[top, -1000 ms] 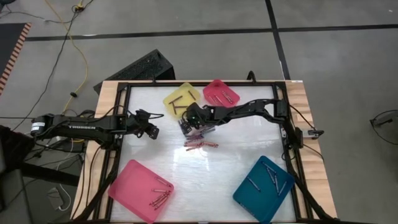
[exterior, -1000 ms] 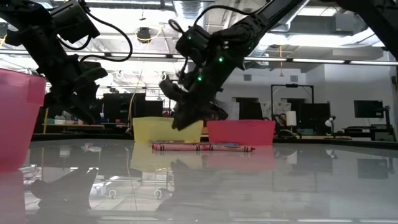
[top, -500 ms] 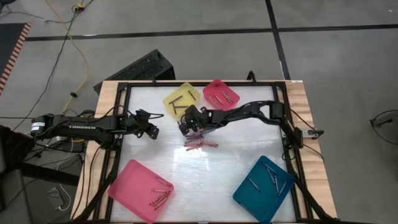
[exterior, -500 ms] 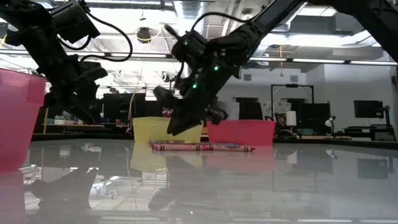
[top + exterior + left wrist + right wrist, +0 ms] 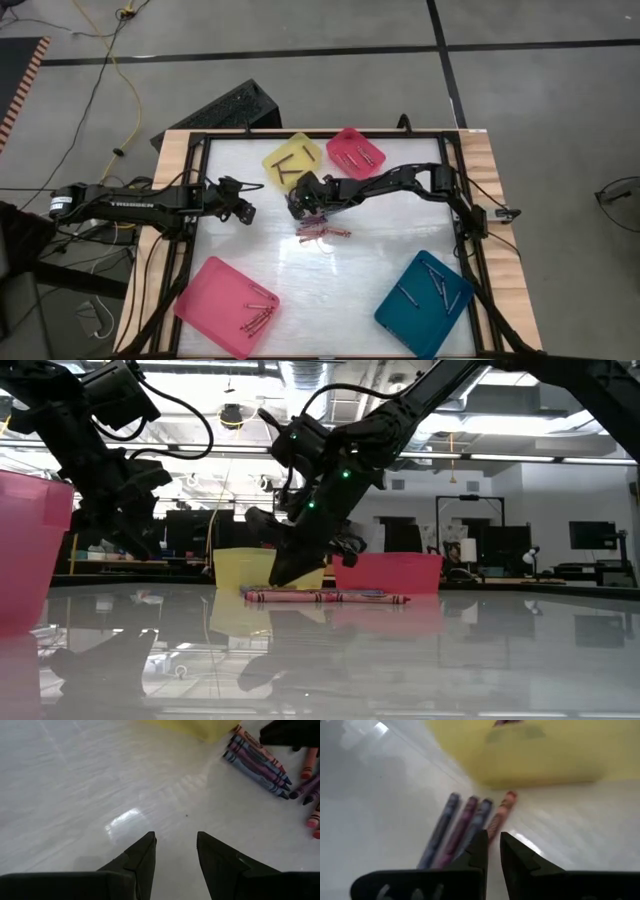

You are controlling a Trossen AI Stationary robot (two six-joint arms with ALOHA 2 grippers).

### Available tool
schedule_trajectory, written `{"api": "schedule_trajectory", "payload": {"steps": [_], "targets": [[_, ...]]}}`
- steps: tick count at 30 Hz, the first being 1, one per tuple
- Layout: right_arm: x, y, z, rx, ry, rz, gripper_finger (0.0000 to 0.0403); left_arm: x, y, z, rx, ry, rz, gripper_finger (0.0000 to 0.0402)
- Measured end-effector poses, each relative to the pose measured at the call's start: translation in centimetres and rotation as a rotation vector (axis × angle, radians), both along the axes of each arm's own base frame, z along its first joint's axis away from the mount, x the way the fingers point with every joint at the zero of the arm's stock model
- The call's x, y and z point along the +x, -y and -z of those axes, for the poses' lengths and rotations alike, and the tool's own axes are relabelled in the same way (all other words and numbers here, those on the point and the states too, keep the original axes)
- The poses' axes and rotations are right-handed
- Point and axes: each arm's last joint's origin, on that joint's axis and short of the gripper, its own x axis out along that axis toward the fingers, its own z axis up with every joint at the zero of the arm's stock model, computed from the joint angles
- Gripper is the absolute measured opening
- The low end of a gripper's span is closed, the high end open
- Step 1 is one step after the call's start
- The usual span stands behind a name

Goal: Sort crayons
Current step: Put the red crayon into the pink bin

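Sorting is partly complete: trays hold some crayons, a cluster of crayons (image 5: pixel 322 230) remains mid-desk beneath the right gripper (image 5: pixel 305 205), jaws narrow, empty.

- Bare bench (image 5: pixel 340 285) between pink tray (image 5: pixel 226 303) and teal tray (image 5: pixel 424 302): wide passage.
- Crayons (image 5: pixel 322 231) blocking mid-bench, just beside right claw (image 5: pixel 298 207).
- Yellow tray (image 5: pixel 292 162) and small pink tray (image 5: pixel 355 150) crowding far edge.
- Open bench under left claw (image 5: pixel 249 212), clear to the crayons.
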Motion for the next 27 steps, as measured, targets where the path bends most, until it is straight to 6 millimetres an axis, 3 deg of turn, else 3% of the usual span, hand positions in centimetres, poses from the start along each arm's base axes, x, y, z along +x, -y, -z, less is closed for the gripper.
{"api": "schedule_trajectory", "payload": {"steps": [6,27], "targets": [[0.32,-0.57,-1.14,-0.018,0.030,0.008,0.0063,0.00,-0.01,-0.01,0.005,-0.001,-0.002,0.0133],[0.17,-0.85,-0.31,-0.021,-0.020,0.027,0.0063,0.00,-0.02,-0.01,0.006,0.000,-0.004,0.0133]]}}
